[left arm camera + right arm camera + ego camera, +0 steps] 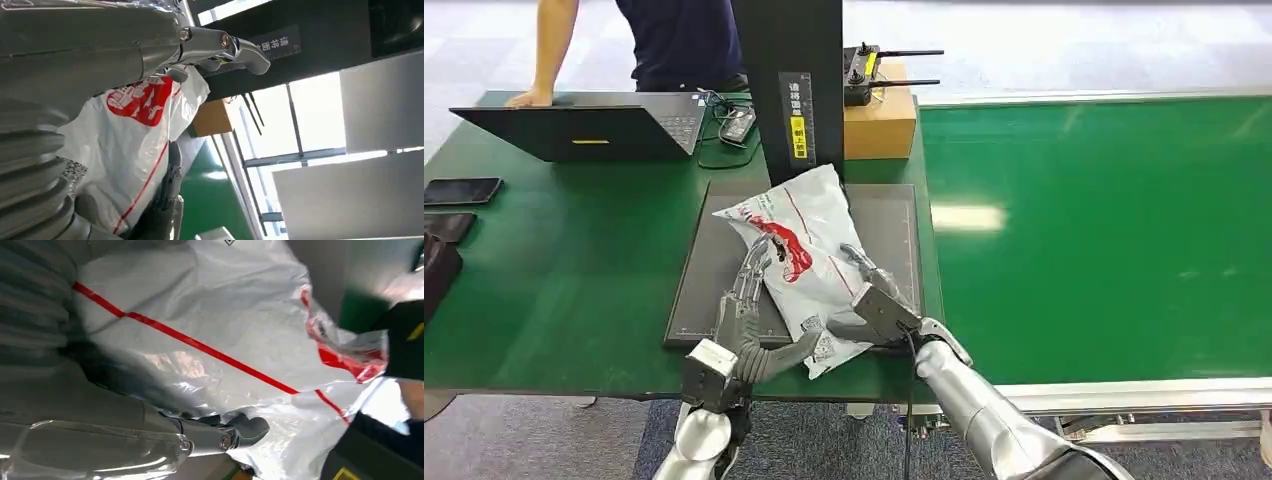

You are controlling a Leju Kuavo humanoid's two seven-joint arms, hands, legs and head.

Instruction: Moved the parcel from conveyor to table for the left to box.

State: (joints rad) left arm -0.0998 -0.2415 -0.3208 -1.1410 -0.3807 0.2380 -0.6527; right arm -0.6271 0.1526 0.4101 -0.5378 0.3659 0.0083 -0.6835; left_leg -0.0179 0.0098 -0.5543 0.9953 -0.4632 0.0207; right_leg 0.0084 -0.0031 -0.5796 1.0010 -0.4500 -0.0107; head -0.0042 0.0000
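Observation:
A white plastic parcel (809,245) with red print lies on the dark grey mat (704,285) on the green table (574,260). My left hand (742,310) lies along its left edge, fingers stretched out and thumb reaching over the near corner. My right hand (879,300) sits against the right edge with its thumb on the plastic. In the left wrist view the parcel (130,145) fills the space between the left hand's (75,65) thumb and dark fingers (170,200). In the right wrist view the right hand's (100,430) thumb presses into the parcel (225,315).
The green conveyor (1104,240) runs along the right. A black pillar (789,80) stands behind the mat, beside a cardboard box (879,125) with a controller on top. A laptop (594,130) and a phone (462,190) sit at left. A person (674,40) stands behind the table.

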